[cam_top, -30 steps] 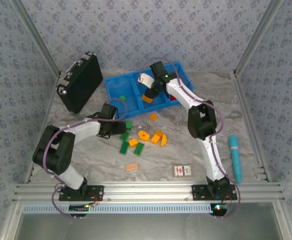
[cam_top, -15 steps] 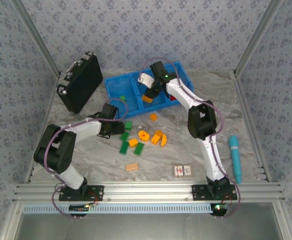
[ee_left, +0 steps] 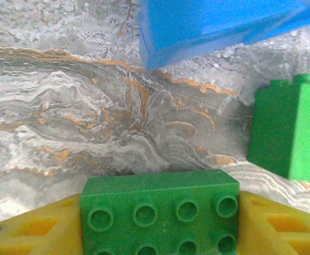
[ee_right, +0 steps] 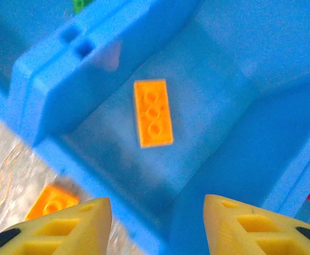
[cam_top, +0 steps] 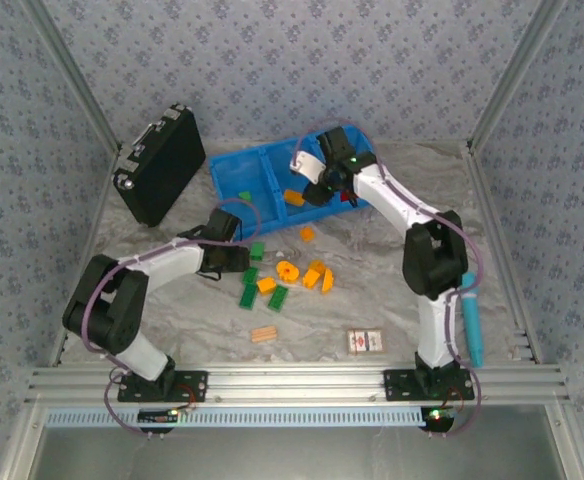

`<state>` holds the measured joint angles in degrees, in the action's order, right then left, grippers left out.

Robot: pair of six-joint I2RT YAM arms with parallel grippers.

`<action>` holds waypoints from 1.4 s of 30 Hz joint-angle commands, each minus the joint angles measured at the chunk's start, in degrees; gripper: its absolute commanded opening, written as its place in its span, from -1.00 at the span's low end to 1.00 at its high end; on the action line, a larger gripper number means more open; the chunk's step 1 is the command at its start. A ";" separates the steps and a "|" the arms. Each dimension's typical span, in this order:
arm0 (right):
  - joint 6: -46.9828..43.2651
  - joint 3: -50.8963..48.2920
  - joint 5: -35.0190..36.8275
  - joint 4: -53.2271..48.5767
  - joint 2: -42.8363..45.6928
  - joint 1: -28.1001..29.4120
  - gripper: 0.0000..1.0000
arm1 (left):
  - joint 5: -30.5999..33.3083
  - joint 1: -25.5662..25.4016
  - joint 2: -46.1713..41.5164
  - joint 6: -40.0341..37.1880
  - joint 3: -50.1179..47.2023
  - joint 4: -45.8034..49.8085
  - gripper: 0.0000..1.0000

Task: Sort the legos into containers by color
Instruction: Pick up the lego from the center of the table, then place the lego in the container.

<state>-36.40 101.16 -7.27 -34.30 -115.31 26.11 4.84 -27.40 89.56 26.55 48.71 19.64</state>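
Robot lab test cell: booth of patterned wall panels in aluminium extrusion framing, marble-look tabletop, left arm and right arm bolted at the near rail.

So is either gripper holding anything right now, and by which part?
The left gripper clamps a green brick by its two short ends, one finger on each. The right gripper is open and holds nothing.
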 commanded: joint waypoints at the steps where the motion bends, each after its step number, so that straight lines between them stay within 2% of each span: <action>1: 3.23 -7.37 0.56 1.87 6.49 -0.29 0.01 | 2.86 -0.11 -4.07 -3.33 2.15 4.48 0.11; 5: 4.73 -16.06 5.48 0.42 13.62 0.16 0.00 | 4.72 -0.16 -6.55 -5.06 4.64 7.43 0.12; 8: 8.74 -22.02 6.02 0.12 18.94 0.71 0.00 | 5.25 -0.20 -7.77 -6.43 7.75 7.95 0.12; 11: 17.35 -28.34 2.54 0.67 23.76 1.91 -0.01 | 5.78 -0.20 -6.87 -8.37 13.14 7.86 0.12; 14: 28.32 -36.46 1.12 5.56 27.74 4.61 -0.01 | 6.74 -0.24 -4.25 -11.41 18.36 7.65 0.11; 19: 43.27 -47.13 4.86 12.66 33.44 8.90 0.04 | 8.63 -0.16 0.79 -17.20 24.60 5.80 0.11; 25: 55.87 -56.78 5.06 18.06 39.15 9.39 0.06 | 9.60 0.54 9.31 -21.25 29.88 0.97 0.12; 36: 66.37 -62.64 3.07 21.19 41.98 9.88 0.13 | 10.00 3.95 19.77 -22.89 34.97 -2.42 0.15; 42: 68.55 -62.17 0.84 21.99 39.45 10.02 0.13 | 9.48 4.90 22.09 -22.70 36.19 -2.42 0.30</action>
<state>29.32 38.63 -4.97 -13.10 -74.61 35.68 14.22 -23.31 109.84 4.29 83.44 16.69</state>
